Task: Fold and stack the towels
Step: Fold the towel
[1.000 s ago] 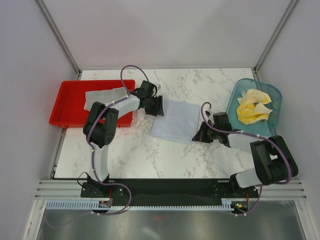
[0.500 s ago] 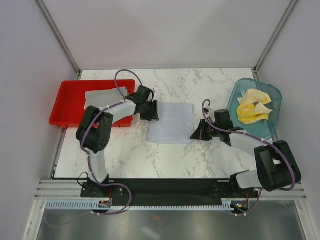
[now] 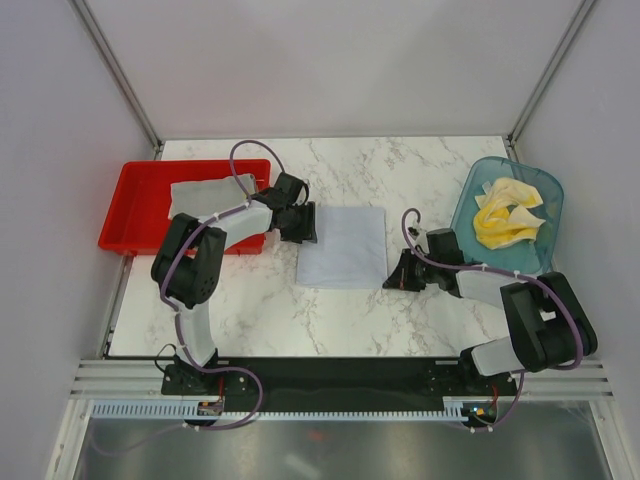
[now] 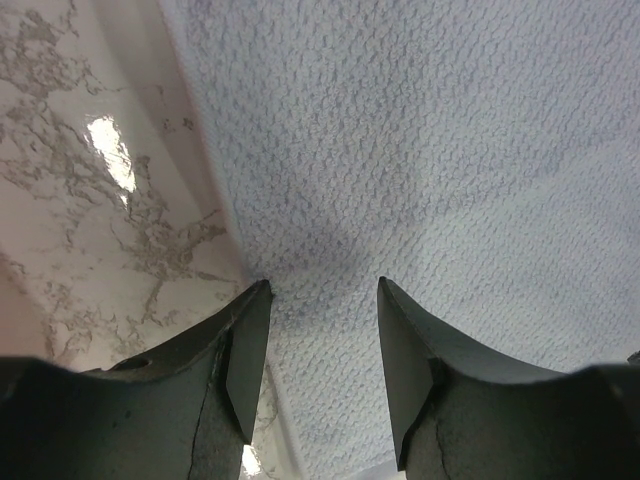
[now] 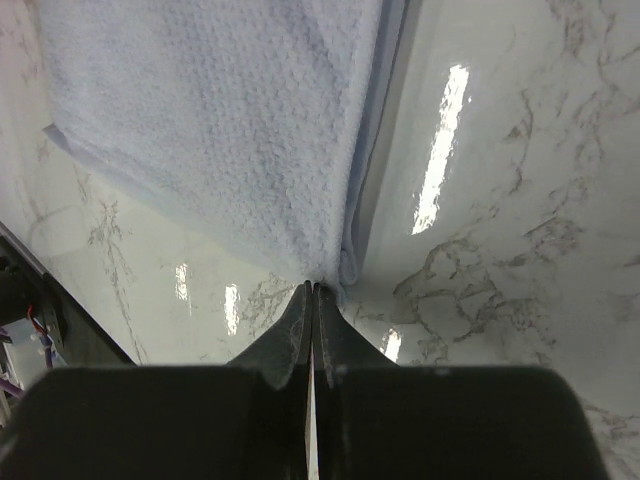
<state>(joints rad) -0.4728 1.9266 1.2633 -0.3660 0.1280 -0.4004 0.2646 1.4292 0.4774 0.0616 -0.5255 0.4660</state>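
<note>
I judge us partway: one grey towel (image 3: 205,190) lies folded in the red tray (image 3: 135,210) at far left, and crumpled yellow towels (image 3: 508,212) wait in the teal basket (image 3: 462,222) at far right. A pale towel (image 3: 343,246) lies folded flat mid-desk (image 3: 260,310). My left jaws stand apart over its far-left edge. My right jaws are pressed together at its near-right corner, and I cannot tell whether they pinch cloth.

Grey towel (image 3: 343,247) lies flat — in the red tray (image 3: 130,215).

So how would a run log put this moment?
left gripper: open over flat towel | right gripper: shut, tips at its corner | grey towel: red tray | yellow towels: teal basket
</note>
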